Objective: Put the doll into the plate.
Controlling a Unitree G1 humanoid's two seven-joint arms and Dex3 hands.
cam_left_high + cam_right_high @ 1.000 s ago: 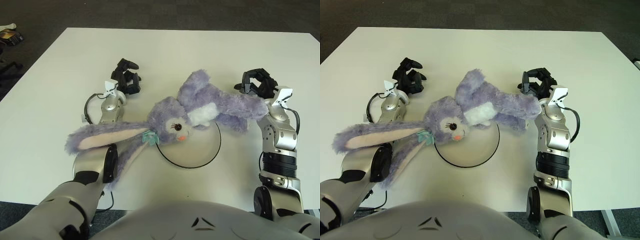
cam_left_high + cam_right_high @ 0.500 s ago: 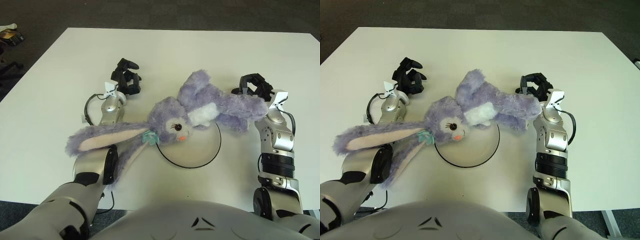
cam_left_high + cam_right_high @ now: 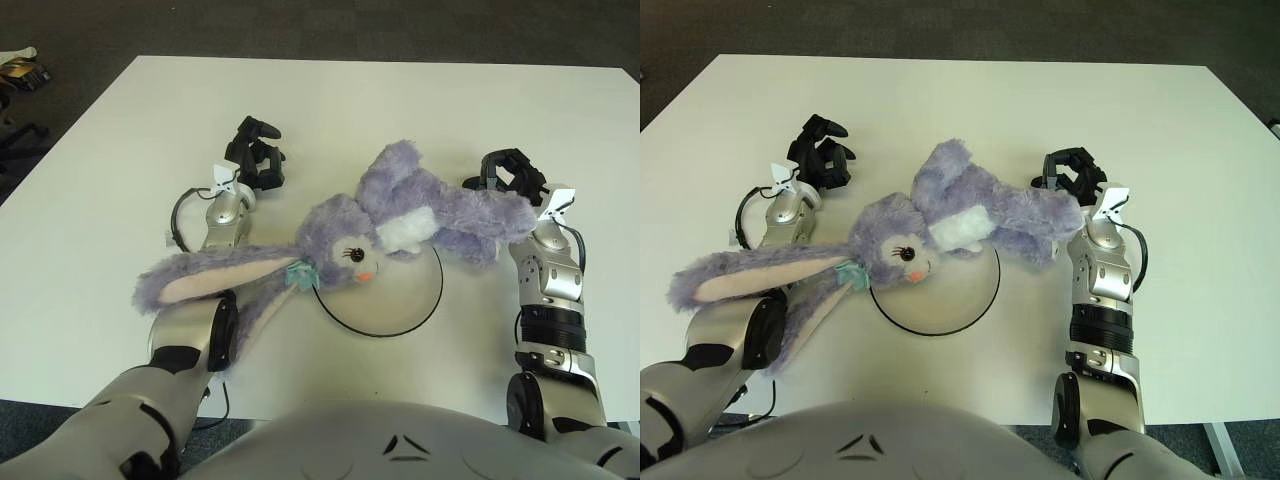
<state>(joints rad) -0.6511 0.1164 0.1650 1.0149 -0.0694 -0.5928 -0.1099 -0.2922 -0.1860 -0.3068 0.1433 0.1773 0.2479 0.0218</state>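
The doll's [image 3: 370, 225] long ears drape over the robot's left forearm, nearest me. Its head overlaps the plate's [image 3: 425, 305] left rim, body stretching right past the far rim on the table [image 3: 400, 95]. The right hand [image 3: 508, 175], fingers curled, touches its legs without gripping. Farther left, the left hand [image 3: 255, 160] is clenched, holding nothing.
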